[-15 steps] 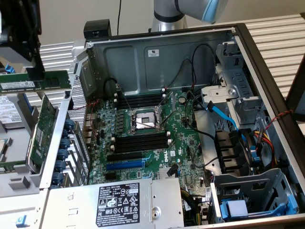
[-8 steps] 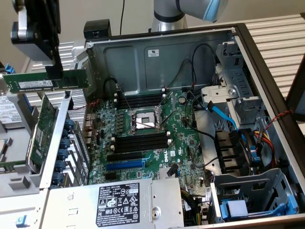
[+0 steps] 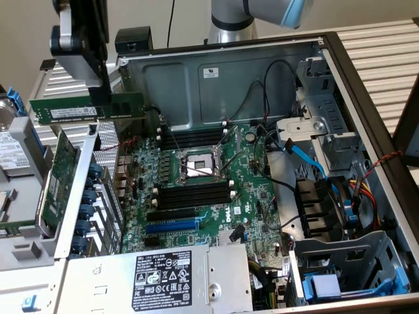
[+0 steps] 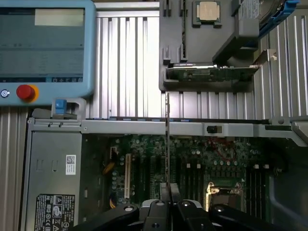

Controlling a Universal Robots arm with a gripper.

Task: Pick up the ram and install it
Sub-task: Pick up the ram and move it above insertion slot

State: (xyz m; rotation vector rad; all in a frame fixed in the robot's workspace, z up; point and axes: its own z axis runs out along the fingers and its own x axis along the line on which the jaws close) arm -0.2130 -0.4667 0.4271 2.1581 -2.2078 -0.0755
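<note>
The ram (image 3: 85, 110) is a long, narrow green stick with a white label. It hangs level in the air above the case's upper corner on the exterior view's left, with my gripper (image 3: 103, 95) shut on its top edge. In the wrist view the ram (image 4: 167, 144) shows edge-on as a thin dark line running out from my gripper (image 4: 167, 206). The black memory slots (image 3: 193, 139) and a second bank (image 3: 193, 195) lie on the motherboard either side of the CPU socket (image 3: 196, 167), lower and toward the exterior view's right of the ram.
The open computer case (image 3: 366, 98) has a larger green expansion card (image 3: 62, 173) standing outside it, in the grey tray on the exterior view's left. A power supply (image 3: 163, 278) sits at the front, with drive cages and cables (image 3: 340, 203) on the right. A teach pendant (image 4: 45, 48) and a CPU tray (image 4: 207, 10) lie outside the case.
</note>
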